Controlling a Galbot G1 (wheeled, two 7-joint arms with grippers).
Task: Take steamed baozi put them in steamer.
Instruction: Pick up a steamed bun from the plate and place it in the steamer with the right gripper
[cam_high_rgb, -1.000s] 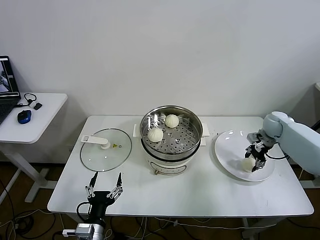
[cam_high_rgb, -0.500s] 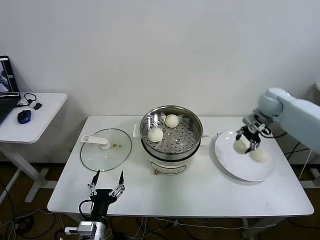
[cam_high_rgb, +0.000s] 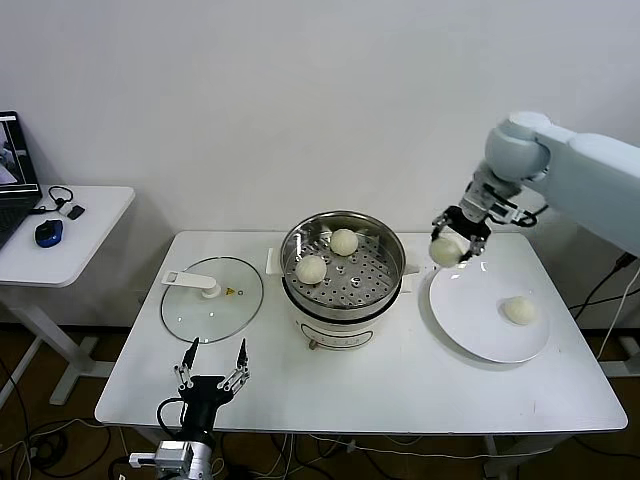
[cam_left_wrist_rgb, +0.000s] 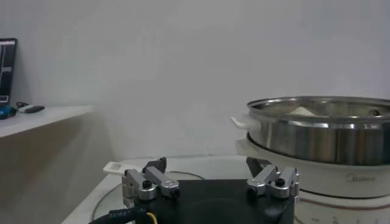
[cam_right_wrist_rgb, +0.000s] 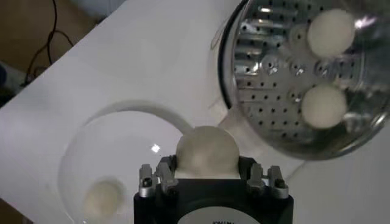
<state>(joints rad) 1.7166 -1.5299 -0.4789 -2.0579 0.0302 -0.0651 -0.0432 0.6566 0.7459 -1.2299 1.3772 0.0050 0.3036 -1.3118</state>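
Observation:
My right gripper (cam_high_rgb: 452, 243) is shut on a cream-white baozi (cam_high_rgb: 445, 251) and holds it in the air between the white plate (cam_high_rgb: 470, 320) and the steamer (cam_high_rgb: 343, 262). In the right wrist view the held baozi (cam_right_wrist_rgb: 206, 152) fills the gap between the fingers. Two baozi lie on the steamer's perforated floor, one at the back (cam_high_rgb: 344, 241) and one at the front left (cam_high_rgb: 311, 268). One baozi (cam_high_rgb: 518, 309) is left on the plate's right side. My left gripper (cam_high_rgb: 210, 373) is open and idle in the air at the table's front left edge.
A glass lid (cam_high_rgb: 212, 298) with a white handle lies flat left of the steamer. A side table (cam_high_rgb: 60, 235) with a mouse and laptop stands at the far left. The steamer's steel wall (cam_left_wrist_rgb: 323, 137) shows close in the left wrist view.
My right gripper took one baozi off the plate, lifted it and carried it left and back toward the steamer. The left arm stayed put.

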